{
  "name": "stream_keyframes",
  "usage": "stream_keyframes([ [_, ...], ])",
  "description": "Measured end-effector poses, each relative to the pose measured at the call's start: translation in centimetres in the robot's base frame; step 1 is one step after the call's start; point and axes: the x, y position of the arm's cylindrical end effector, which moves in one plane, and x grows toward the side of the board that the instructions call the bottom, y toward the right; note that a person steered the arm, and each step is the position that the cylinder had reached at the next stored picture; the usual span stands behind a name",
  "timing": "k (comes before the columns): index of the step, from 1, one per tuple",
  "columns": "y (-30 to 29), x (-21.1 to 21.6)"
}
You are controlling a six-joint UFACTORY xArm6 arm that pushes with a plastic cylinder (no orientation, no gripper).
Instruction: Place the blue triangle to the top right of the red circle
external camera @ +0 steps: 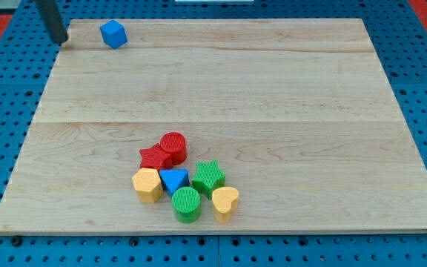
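The blue triangle (173, 179) lies in a tight cluster near the view's bottom centre. The red circle (173, 146) stands just above it, touching a red star (153, 157) on its left. My tip (61, 41) is at the view's top left corner of the board, far from the cluster. It stands a little to the left of a blue cube (113, 34) and apart from it.
Around the blue triangle sit a yellow hexagon (147, 185) on its left, a green star (208, 176) on its right, a green circle (187, 204) below and a yellow heart (225, 202) at lower right. The wooden board (273, 96) lies on a blue pegboard.
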Motion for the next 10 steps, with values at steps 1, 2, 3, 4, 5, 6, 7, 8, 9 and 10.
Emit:
stream_keyframes([
  [1, 2.8, 9.8],
  [2, 6.8, 20.0],
  [3, 10.7, 28.7],
  [4, 17.2, 33.1],
  [5, 23.3, 32.1],
  [6, 23.7, 29.2],
  [7, 24.3, 27.0],
  [8, 26.6, 28.3],
  [9, 24.3, 27.8],
  [10, 22.8, 25.5],
])
